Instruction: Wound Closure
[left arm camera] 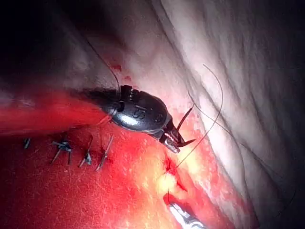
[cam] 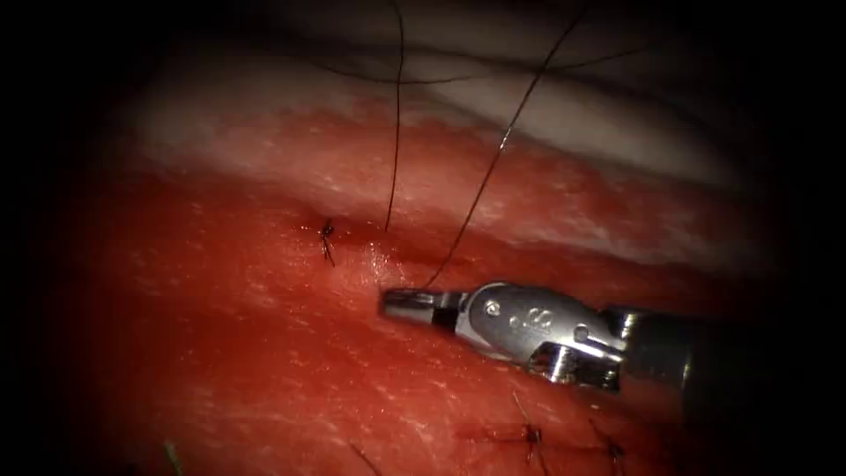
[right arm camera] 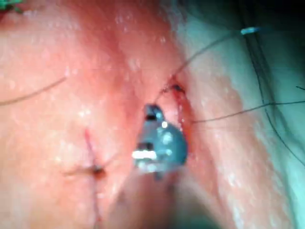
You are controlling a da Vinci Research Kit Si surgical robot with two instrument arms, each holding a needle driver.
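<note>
Endoscope first. My right tool (cam: 397, 302) came in from the right and lay low over the tissue (cam: 220, 353), its tip just below the cut (cam: 414, 256). One strand of thread (cam: 493, 159) ran from the base of that tip up and away to the right. A second strand (cam: 395, 132) rose almost straight up from the tissue just beside it. A tied knot (cam: 326, 234) sat a little left of the tip, and two finished stitches (cam: 531, 434) lay lower down, near the tool's body. Did I have a grip on that thread, or did it only pass behind me? I could not tell. Where the needle was, I could not tell either.

Over to the left wrist view. There was my left tool (left arm camera: 178, 138), dark and rounded, its tip near the cut (left arm camera: 169, 167). The thread (left arm camera: 220, 95) swept in a wide arc past that tip and down to the cut. A row of stitches (left arm camera: 86, 156) sat beside the tool's body. What looked like the bright tip of my right tool (left arm camera: 183, 217) was close to the cut. I could not tell its grip, nor whether it held anything.

Right wrist view. My right tool (right arm camera: 153, 113) was blurred, its tip right at the cut (right arm camera: 180, 102). Thread (right arm camera: 228, 114) trailed off across the pale tissue (right arm camera: 47, 119), and one stitch (right arm camera: 95, 169) sat well apart.
</note>
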